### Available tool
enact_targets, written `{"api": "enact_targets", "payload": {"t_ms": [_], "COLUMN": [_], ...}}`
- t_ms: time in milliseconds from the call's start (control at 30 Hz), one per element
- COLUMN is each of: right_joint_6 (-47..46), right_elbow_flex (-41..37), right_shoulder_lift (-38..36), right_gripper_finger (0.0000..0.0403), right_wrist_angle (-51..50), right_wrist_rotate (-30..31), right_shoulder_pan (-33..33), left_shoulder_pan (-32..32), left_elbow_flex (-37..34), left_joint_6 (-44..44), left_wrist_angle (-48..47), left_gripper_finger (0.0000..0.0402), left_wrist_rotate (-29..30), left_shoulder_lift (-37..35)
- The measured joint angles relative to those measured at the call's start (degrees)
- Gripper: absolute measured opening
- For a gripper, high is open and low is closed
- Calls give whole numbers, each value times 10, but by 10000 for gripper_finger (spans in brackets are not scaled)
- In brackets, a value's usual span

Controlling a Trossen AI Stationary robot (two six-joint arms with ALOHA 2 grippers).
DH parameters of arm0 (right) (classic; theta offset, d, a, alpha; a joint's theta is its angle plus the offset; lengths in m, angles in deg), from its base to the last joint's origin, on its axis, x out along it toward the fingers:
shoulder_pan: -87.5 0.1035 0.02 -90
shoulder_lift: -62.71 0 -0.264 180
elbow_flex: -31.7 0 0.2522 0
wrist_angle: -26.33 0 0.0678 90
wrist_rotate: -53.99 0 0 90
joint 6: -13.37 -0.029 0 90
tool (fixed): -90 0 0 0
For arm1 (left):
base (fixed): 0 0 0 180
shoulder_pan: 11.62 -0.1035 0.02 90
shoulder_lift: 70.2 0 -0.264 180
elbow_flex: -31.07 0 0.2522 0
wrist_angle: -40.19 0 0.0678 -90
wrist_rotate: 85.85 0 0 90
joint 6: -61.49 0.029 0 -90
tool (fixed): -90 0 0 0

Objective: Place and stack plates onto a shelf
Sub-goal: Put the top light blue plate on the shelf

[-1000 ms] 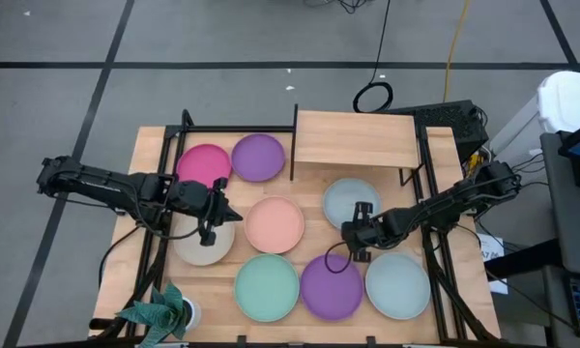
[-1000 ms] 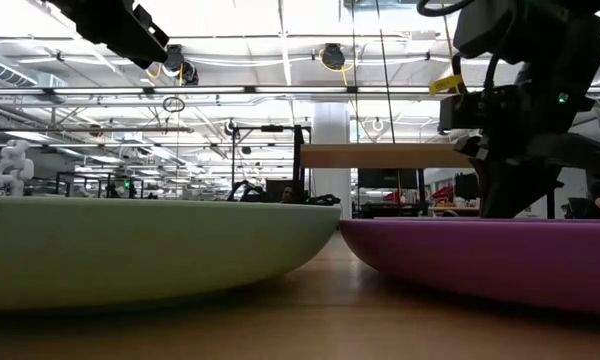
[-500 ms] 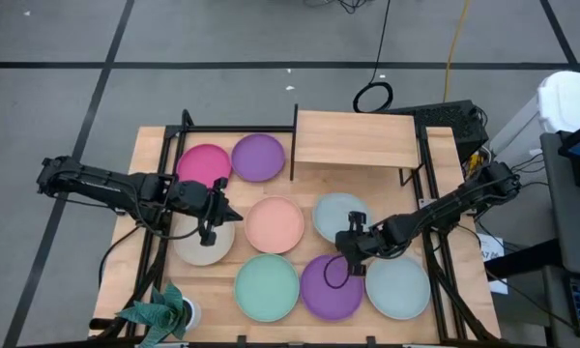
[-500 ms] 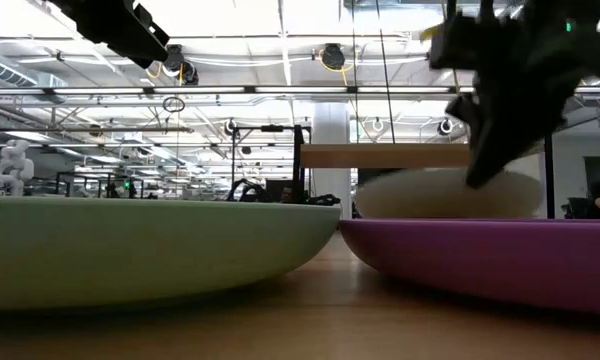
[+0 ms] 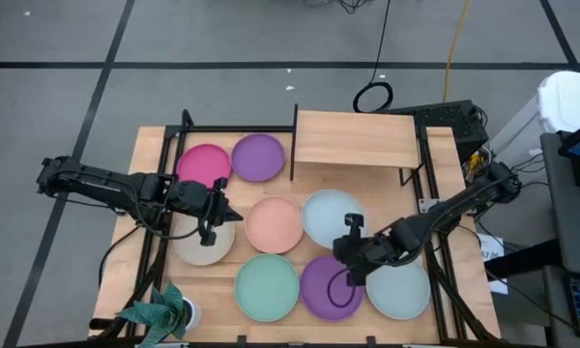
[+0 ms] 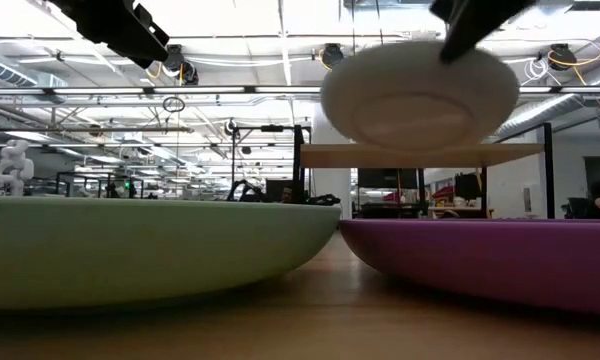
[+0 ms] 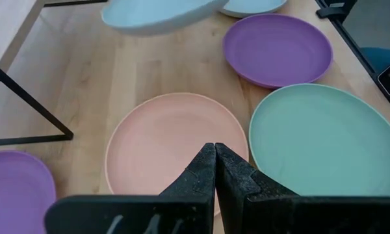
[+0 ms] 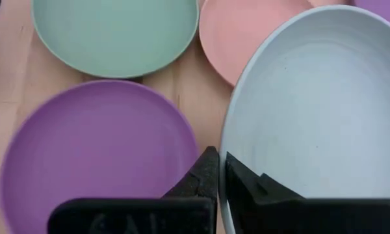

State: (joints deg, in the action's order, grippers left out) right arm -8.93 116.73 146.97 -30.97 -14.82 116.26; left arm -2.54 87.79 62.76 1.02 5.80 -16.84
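Closest to my end of the light-wood desk (image 5: pixel 150 145) sat three round matte plates in a row: the mint green plate (image 5: pixel 267 287), a purple plate (image 5: pixel 331 287) touching it, and a pale grey-blue plate (image 5: pixel 398 286) on the right. A little potted plant (image 5: pixel 159 309) sat at the near left corner.

So my right gripper (image 5: pixel 352 224) was up over the purple one, fingers (image 8: pixel 208 172) pinching the rim of the second pale grey-blue round plate (image 5: pixel 331 217). That plate was clear off the desk; from table height it hung in the air, tilted, above the purple plate and in front of the shelf's edge.

The middle row had the peach round plate (image 5: pixel 274 223) flat on the wood, just beside the lifted one, and the beige round plate (image 5: pixel 202 242) further left. My left gripper (image 5: pixel 211 235) hovered over that beige plate with its fingers (image 7: pixel 211 175) pressed together and holding nothing.

Back left were the magenta round plate (image 5: pixel 204 162) and another purple round plate (image 5: pixel 258 157), side by side and touching. Far right of those stood the small light-wood shelf (image 5: pixel 356 138) with its black metal upright (image 5: pixel 294 142) along the left edge, and it was bare.
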Motion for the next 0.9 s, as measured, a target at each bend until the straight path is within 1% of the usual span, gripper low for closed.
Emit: {"api": "enact_targets", "payload": {"t_ms": [200,333,433,633,900], "right_joint_6": [-10,-10,-10,0,44], "right_elbow_flex": [70,120,153,193,202], "right_shoulder_lift": [0,0,0,0,0], "right_gripper_finger": [0,0,0,0,0], "right_wrist_angle": [-93,-165,-223,-307,-371], "right_wrist_rotate": [1,26,31,45,42], "right_shoulder_pan": [0,-2,-16,-73,-162], "left_shoulder_pan": [0,0,0,0,0], "left_elbow_flex": [0,0,0,0,0], "left_joint_6": [0,0,0,0,0], "left_wrist_angle": [0,0,0,0,0], "left_gripper_finger": [5,5,5,5,5], "left_wrist_rotate": [0,0,0,0,0], "left_shoulder_lift": [0,0,0,0,0]}}
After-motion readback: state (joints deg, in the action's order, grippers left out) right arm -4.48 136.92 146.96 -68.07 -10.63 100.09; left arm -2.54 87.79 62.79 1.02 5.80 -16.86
